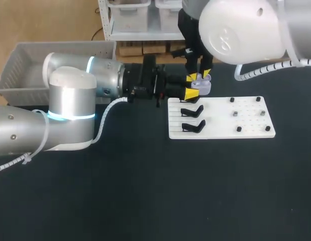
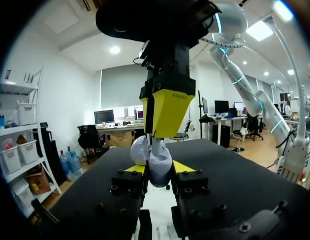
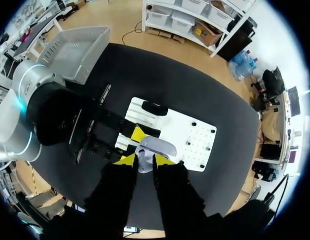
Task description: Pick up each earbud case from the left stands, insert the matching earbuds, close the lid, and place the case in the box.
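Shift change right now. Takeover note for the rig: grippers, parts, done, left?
Left gripper: shut on the earbud case, lid open, by the white board's edge.
Right gripper: pointing down onto the open case; grip unclear.
Two black stands on the board hold no case; none seen in the grey box.
Done: case picked, lid open.
Left: finish filling, close lid, put case in box.
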`<act>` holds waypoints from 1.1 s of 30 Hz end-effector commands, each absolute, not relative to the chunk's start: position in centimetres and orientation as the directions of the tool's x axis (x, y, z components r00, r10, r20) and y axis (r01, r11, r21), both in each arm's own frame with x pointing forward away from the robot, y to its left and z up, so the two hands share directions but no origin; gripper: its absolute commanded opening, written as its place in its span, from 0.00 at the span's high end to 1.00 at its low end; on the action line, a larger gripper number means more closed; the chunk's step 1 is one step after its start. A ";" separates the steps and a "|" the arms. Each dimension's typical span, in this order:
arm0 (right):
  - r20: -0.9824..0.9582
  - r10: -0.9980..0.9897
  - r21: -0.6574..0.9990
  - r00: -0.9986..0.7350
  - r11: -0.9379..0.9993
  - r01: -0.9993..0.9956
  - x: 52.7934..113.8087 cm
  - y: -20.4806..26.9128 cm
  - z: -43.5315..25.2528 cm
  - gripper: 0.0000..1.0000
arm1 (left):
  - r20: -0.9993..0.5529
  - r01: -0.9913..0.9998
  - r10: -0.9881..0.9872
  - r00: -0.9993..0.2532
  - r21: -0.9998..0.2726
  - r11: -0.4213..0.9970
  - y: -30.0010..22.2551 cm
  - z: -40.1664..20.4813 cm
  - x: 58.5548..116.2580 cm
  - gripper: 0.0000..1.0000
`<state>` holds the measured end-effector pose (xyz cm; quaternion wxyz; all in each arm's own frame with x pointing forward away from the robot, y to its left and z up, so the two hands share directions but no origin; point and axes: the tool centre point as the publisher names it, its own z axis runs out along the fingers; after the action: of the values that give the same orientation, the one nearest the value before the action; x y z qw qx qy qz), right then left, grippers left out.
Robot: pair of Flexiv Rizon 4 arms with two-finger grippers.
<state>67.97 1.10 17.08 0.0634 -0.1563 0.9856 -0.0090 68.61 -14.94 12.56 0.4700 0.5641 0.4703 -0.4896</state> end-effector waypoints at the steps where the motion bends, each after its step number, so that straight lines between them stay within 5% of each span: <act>1: -0.121 -0.308 -0.040 -0.944 0.951 -0.305 68.1 1.0 16.9 1.00 | -0.994 0.991 0.070 0.080 0.072 -0.110 -15.0 12.6 68.5 1.00; 33: -0.094 -0.295 -0.031 -0.951 0.955 -0.294 68.5 1.4 15.6 1.00 | -0.994 0.991 0.070 0.080 0.072 -0.110 -15.0 12.6 68.5 1.00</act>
<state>68.23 1.25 15.67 0.0503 -0.1492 0.9875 -0.0082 68.67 -14.94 12.55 0.4703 0.5637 0.4709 -0.4892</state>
